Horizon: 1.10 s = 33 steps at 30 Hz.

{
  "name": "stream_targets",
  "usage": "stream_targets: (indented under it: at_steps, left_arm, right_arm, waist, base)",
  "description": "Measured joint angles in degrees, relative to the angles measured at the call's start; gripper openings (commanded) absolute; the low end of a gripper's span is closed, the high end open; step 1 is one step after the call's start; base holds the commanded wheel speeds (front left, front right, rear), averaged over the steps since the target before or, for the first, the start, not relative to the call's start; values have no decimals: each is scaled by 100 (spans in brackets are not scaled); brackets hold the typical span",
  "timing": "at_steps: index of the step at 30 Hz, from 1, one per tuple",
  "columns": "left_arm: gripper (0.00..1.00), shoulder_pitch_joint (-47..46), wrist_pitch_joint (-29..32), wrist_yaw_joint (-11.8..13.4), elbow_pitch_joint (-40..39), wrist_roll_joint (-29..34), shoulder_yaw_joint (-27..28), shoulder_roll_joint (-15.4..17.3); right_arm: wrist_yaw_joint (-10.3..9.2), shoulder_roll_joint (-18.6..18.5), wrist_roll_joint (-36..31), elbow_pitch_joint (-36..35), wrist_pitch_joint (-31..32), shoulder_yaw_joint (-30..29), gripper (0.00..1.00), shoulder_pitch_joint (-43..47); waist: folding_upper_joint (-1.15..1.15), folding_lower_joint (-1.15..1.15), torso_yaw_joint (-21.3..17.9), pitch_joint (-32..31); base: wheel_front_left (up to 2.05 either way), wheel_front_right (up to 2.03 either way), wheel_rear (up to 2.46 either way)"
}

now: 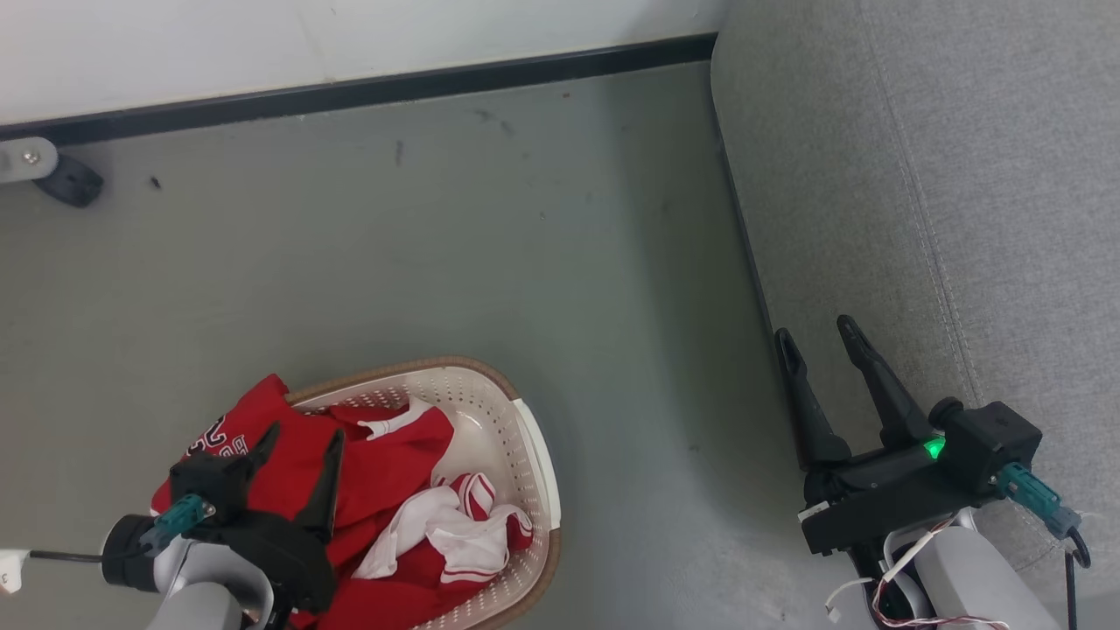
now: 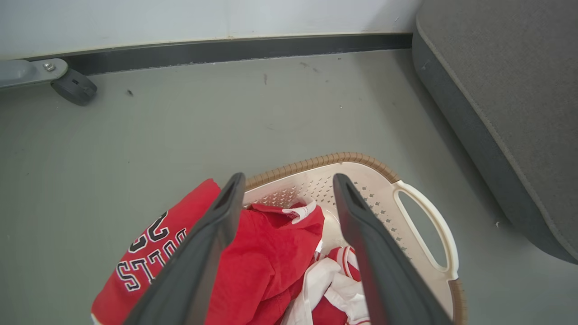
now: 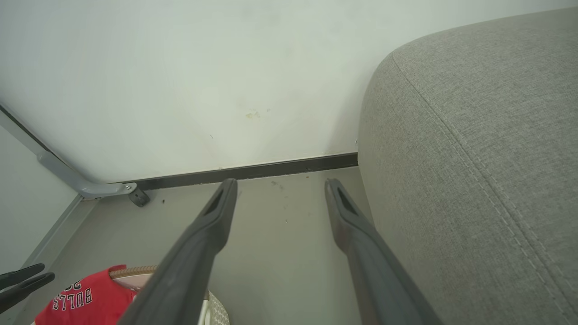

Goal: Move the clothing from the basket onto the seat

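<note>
Red clothing [image 1: 385, 472] with white trim fills the cream basket [image 1: 516, 437] at the lower left of the head view; one piece with "BULLS" lettering [image 2: 149, 257] hangs over the basket's rim [image 2: 325, 160]. My left gripper [image 1: 302, 437] hovers open just above this pile, nothing between its fingers [image 2: 212, 234]. The grey seat [image 1: 919, 192] runs down the right side. At the seat's front edge my right gripper [image 1: 818, 331] stands open and empty, and its fingers [image 3: 216, 216] frame floor and wall. The clothing [image 3: 86, 300] and basket rim [image 3: 131, 271] show low left in the right wrist view.
Grey floor [image 1: 490, 236] lies between basket and seat. A white wall with a black skirting strip [image 1: 367, 87] closes the far side. A grey metal leg with a black caster [image 1: 70, 179] stands at the far left by the wall.
</note>
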Motion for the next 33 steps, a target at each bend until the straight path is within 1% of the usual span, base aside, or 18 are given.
stream_targets:
  at_steps: [6, 10, 13, 21, 28, 33]
  left_arm:
    - [100, -254, 81, 0, 164, -54, -240, 57]
    - [100, -448, 191, 0, 336, -109, -355, 145]
    - [100, -556, 257, 0, 472, -225, -448, 185]
    - [100, -912, 433, 0, 740, -276, -735, 339]
    - [100, -1157, 490, 0, 851, -289, -1032, 366]
    - [100, -1383, 554, 0, 990, -337, -1170, 444]
  right_arm:
    - [8, 53, -86, -59, 0, 9, 100, -54]
    - [11, 110, -132, -130, -14, 35, 100, -168]
    - [48, 143, -178, -177, -14, 35, 100, -244]
    - [49, 233, -300, -226, -14, 36, 100, -361]
    - [52, 302, -332, -242, -15, 35, 100, -438]
    - [59, 344, -374, -285, -15, 38, 100, -451]
  waist:
    - [0, 0, -73, 312]
    - [0, 0, -122, 543]
    - [0, 0, -169, 713]
    - [0, 0, -333, 1134]
    - [0, 0, -463, 1433]
    - [-1, 0, -536, 1606]
  base:
    - [0, 0, 0]
    - [0, 0, 0]
    - [0, 0, 0]
    - [0, 0, 0]
    - [0, 0, 0]
    - [0, 0, 0]
